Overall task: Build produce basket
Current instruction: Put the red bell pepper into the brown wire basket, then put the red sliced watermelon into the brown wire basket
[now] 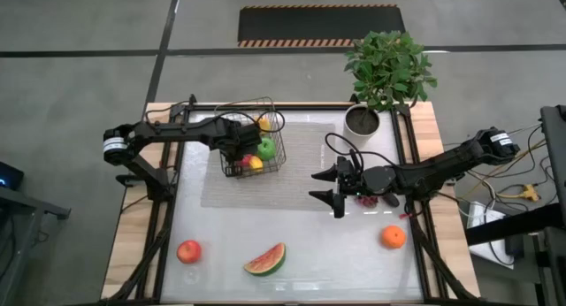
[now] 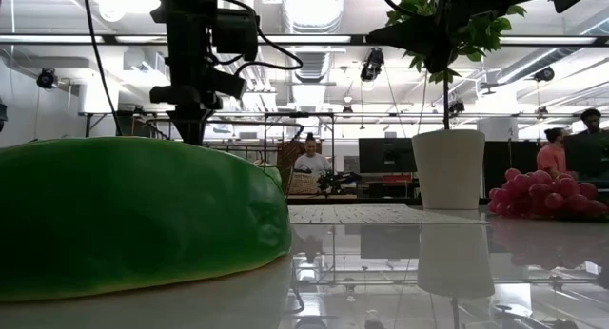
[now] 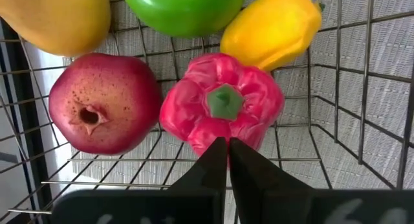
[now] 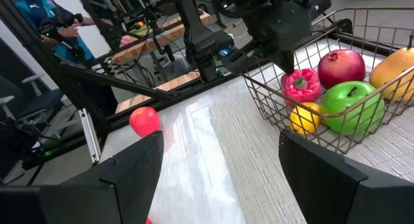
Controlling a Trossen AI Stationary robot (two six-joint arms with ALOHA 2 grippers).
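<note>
Green-rinded watermelon slice point(image 2: 133, 215) fills the low view's foreground. Left gripper point(image 3: 226, 149), fingers clenched, tips touching a red toy pepper point(image 3: 223, 104) inside the dark wire-grid basket point(image 1: 252, 138). Right gripper point(image 1: 338, 188), jaws released, beside purple grapes point(image 2: 547, 193); high view shows red apple point(image 1: 188, 251), orange point(image 1: 393, 237).

One wire basket point(image 1: 255, 136) stands on the table and holds five pieces of produce: one red pepper point(image 3: 222, 102), one lemon point(image 3: 272, 28), one green apple point(image 4: 348, 105), one dark red pomegranate-like fruit point(image 3: 105, 102) and one yellow-orange fruit point(image 3: 61, 17). Five pieces lie loose on the table: one red apple point(image 1: 188, 251), one watermelon slice point(image 1: 265, 259), one orange point(image 1: 393, 237), one bunch of purple grapes point(image 2: 544, 192) and one dark oval piece. There is also one potted plant point(image 1: 385, 76), and two robot arms are present.
</note>
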